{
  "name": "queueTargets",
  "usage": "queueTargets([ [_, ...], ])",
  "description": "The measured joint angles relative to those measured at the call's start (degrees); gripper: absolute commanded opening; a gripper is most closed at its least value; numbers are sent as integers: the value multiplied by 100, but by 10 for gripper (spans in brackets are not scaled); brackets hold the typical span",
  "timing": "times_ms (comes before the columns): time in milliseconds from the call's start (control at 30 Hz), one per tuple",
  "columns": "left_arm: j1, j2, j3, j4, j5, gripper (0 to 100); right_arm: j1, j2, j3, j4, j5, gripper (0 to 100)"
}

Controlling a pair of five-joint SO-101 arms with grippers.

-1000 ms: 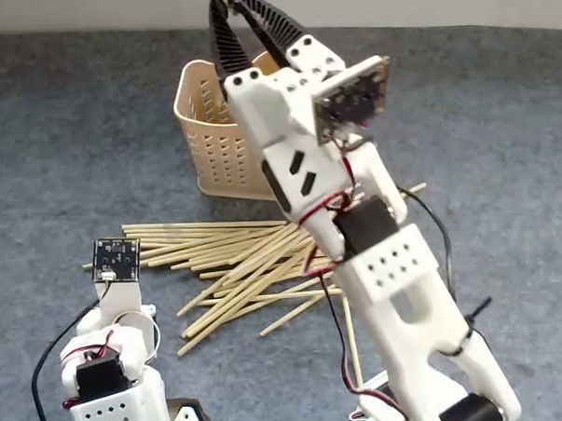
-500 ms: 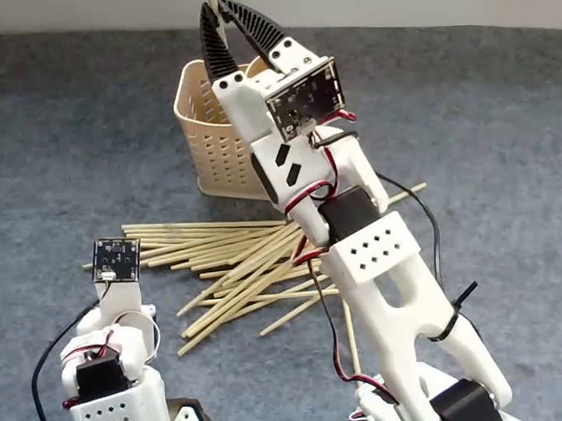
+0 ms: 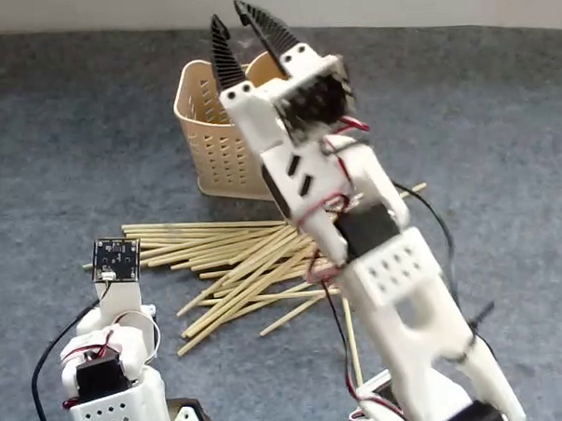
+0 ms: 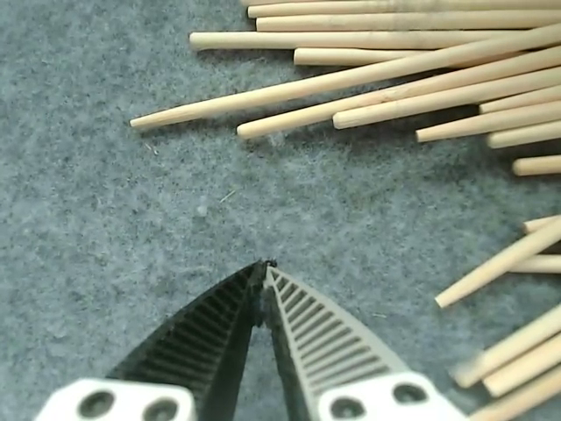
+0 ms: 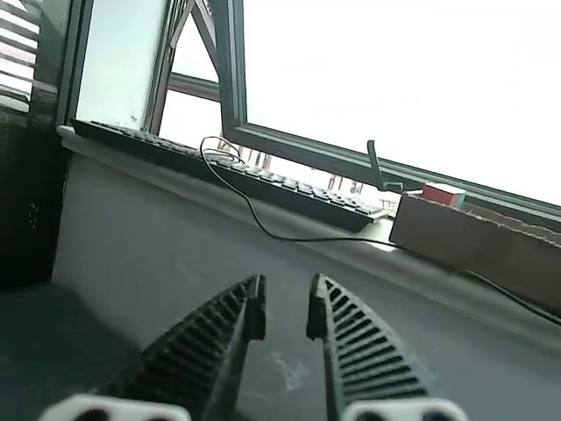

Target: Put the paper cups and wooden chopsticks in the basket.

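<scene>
The right gripper [image 3: 229,15] stood raised over the open top of the basket [image 3: 213,153]. Its jaws were a narrow gap apart with nothing between them. The basket, a cream perforated tub, stood upright toward the far side of the grey carpet [image 3: 63,136], its near wall just beyond the pile of wooden chopsticks [image 3: 208,240]. The right arm [image 3: 386,271] stretched up from the near edge across one end of the pile and hid part of it.

The chopsticks lay flat in a loose fan between the basket and the arm bases. One stray end poked out past the right arm on its outer side. Bare carpet ran wide beside the basket on the left arm's side, and again on the right arm's outer side up to the far wall.

The left arm [image 3: 111,367] sat low at the near edge. The left gripper [image 4: 265,266] was closed tip to tip and held nothing. It pointed at bare carpet just short of the nearest chopstick ends.

Past the right gripper's fingertips rose a grey wall [image 5: 131,237]. Above it, a windowsill carried a dark keyboard [image 5: 263,180] and a brown box [image 5: 473,241], with a cable [image 5: 263,230] sagging down the wall and a bright window [image 5: 394,70] behind.
</scene>
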Motion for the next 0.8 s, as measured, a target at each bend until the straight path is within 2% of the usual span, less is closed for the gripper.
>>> queueTargets([
  [300, 0, 0, 0, 0, 0, 5, -9, -1327, 0, 1855, 0, 95],
  [600, 0, 0, 0, 0, 0, 5, -9, -2136, -9, 3174, 0, 95],
  [800, 0, 0, 0, 0, 0, 5, 18, -2646, -9, 4598, 0, 95],
])
